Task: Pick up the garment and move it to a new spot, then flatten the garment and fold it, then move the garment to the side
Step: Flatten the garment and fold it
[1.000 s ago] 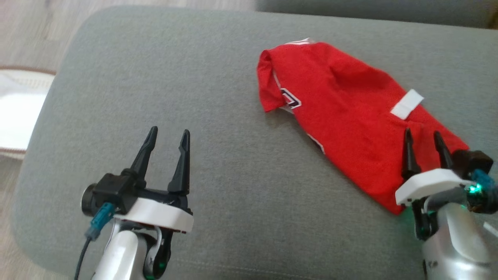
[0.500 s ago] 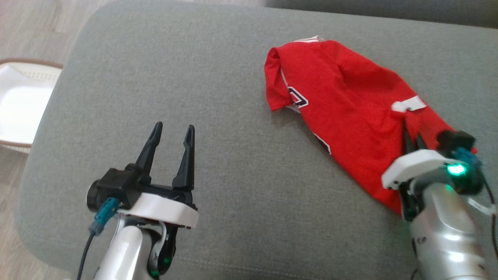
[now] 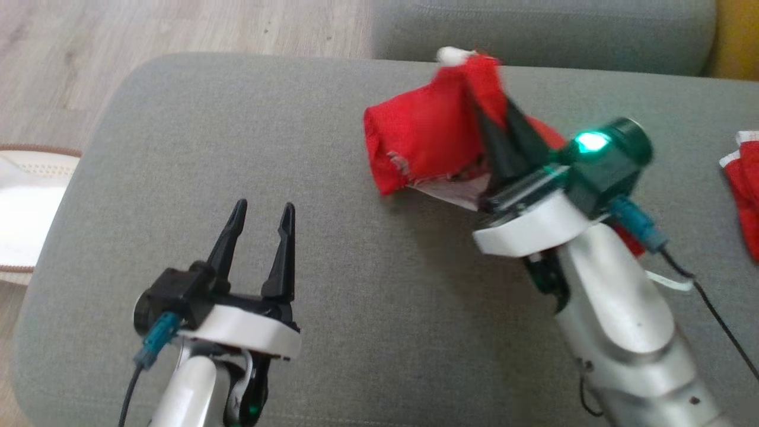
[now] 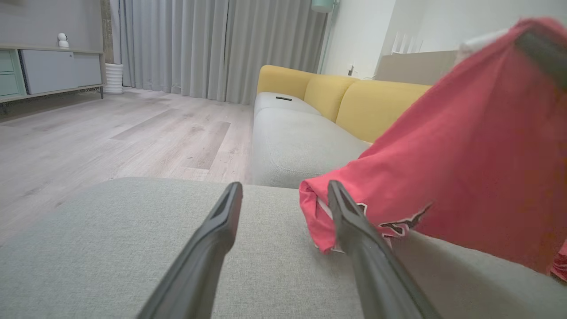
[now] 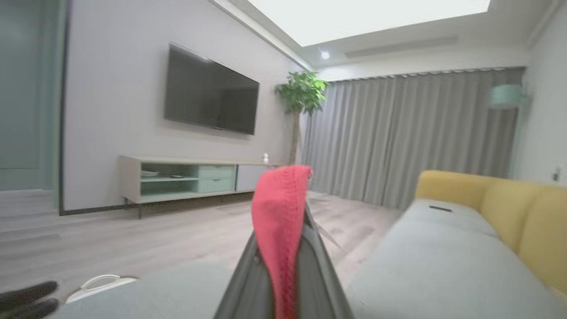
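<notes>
The grey seat cushion (image 3: 356, 308) lies bare ahead of the left claw (image 3: 264, 204), out to its far and left edges; the claw's spread jaws have nothing between them; to its right the way is barred by the red garment (image 3: 421, 136), hanging bunched from the clamped right claw (image 3: 491, 110) with its lower edge down near the cushion; the right forearm (image 3: 616, 320) slants across the near right part, its cable (image 3: 711, 308) trailing beside it; another red cloth (image 3: 744, 190) lies at the right edge; a second grey seat (image 3: 533, 29) lies beyond the far edge; off the left edge a white basket (image 3: 24, 201) sits on the floor (image 3: 178, 29)
</notes>
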Tool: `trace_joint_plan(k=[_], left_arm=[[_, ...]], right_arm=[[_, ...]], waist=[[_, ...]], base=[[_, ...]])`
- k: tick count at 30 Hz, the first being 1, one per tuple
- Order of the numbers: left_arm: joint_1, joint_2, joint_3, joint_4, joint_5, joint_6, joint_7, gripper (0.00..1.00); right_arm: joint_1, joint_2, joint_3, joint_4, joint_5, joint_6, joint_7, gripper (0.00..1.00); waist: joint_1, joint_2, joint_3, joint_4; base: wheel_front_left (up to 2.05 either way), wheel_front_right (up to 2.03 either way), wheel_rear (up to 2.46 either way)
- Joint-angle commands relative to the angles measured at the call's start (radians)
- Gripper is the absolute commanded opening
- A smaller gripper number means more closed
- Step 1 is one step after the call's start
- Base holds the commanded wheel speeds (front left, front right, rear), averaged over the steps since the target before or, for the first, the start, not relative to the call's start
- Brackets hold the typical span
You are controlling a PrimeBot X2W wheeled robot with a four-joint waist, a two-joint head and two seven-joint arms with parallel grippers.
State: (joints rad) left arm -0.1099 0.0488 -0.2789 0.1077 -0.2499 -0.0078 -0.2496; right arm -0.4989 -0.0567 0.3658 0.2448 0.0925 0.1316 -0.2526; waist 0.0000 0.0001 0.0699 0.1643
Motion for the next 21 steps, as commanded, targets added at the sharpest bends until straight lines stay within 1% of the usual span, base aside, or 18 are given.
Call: trace_joint_plan(k=[1,5,7,10,13,14,16,19,21], left_arm=[[-0.012,0.001,0.037,-0.037,-0.005,-0.001,-0.012,1.00],[0.001,0.001,0.040,-0.038,-0.009,-0.004,-0.012,1.00],[0.005,0.001,0.036,-0.039,-0.013,-0.002,-0.012,1.00],[0.008,0.001,0.030,-0.040,-0.019,-0.001,-0.012,1.00],[0.011,0.001,0.025,-0.042,-0.025,0.004,-0.012,1.00],[0.011,0.001,0.025,-0.042,-0.025,0.004,-0.012,1.00],[0.017,0.001,0.026,-0.046,-0.029,0.008,-0.012,1.00],[0.023,0.001,0.033,-0.055,-0.031,0.013,-0.012,1.00],[0.023,0.001,0.040,-0.061,-0.032,0.016,-0.012,1.00]], right_arm=[[-0.072,0.006,0.063,-0.054,0.003,-0.001,-0.009,0.00],[-0.199,0.006,0.126,-0.053,0.052,-0.001,-0.009,0.00],[-0.267,0.006,0.152,-0.053,0.096,-0.001,-0.009,0.00],[-0.365,0.006,0.162,-0.050,0.172,-0.001,-0.008,0.00],[-0.441,0.006,0.112,-0.025,0.227,-0.001,-0.008,0.00],[-0.441,0.006,0.112,-0.025,0.227,-0.001,-0.008,0.00],[-0.469,0.006,0.067,0.003,0.239,-0.001,-0.008,0.00],[-0.475,0.006,-0.012,0.068,0.212,-0.001,-0.008,0.00],[-0.455,-0.015,-0.060,0.111,0.178,-0.001,-0.002,0.00]], waist=[[0.0000,-0.0001,-0.008,-0.002],[0.0000,-0.0001,-0.016,0.015],[0.0000,-0.0001,-0.017,0.031],[0.0000,-0.0001,-0.013,0.054],[0.0000,-0.0001,-0.008,0.078],[0.0000,-0.0001,-0.008,0.078],[0.0000,-0.0001,-0.004,0.083],[0.0000,-0.0001,0.014,0.078],[0.0000,-0.0001,0.026,0.067]], base=[[0.00,0.00,0.00],[0.00,0.00,0.00],[0.00,0.00,0.00],[0.00,0.00,0.00],[0.00,0.00,0.00],[0.00,0.00,0.00],[0.00,0.00,0.00],[0.00,0.00,0.00],[0.00,0.00,0.00]])
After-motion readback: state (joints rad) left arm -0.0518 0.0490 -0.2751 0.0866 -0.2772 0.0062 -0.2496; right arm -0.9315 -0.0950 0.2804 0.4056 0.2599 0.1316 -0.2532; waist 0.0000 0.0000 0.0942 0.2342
